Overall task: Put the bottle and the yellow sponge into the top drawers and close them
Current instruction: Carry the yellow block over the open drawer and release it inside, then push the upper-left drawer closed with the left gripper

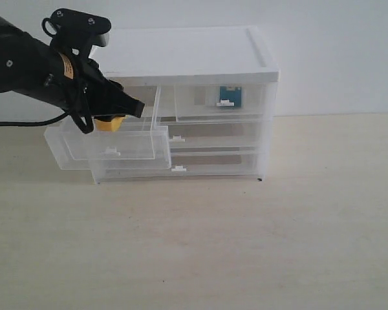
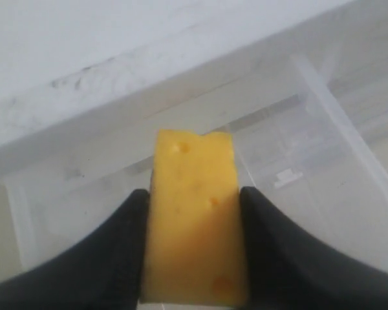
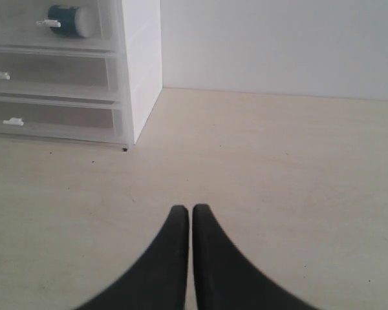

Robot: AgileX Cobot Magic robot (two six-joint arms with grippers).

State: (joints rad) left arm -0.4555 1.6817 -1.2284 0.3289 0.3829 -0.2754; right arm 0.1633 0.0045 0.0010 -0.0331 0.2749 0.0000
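Our left gripper (image 2: pixel 194 194) is closed narrowly on the yellow sponge (image 2: pixel 195 219), one black finger pressed against each long side, and we hold it just above the pulled-out left top drawer (image 1: pixel 110 145). We judge the sponge to be very light and soft. It will give under the fingers rather than slip, and it cannot break, so a gentle pinch across its flat sides, as we have it now, seems the right hold. Squeezing harder would only deform it. Released from here it should drop without bouncing far, though its length may need to lie along the drawer for the drawer to shut.

Our right gripper (image 3: pixel 191 210) has its fingers pressed together around nothing and hovers well above the bare counter (image 1: pixel 246 245), out towards the near edge. The bottle (image 1: pixel 229 97) lies on its side inside the right top drawer (image 1: pixel 223 106), which looks pushed in. It is small, rigid plastic, and round enough to roll.

The cabinet (image 1: pixel 194 51) stands near the far edge of the counter, close to the plain white wall (image 1: pixel 336 51). Its two full-width drawers (image 1: pixel 213 135) appear shut. The counter is pale, smooth and wood-grained, with plenty of open room in front and towards the right edge.
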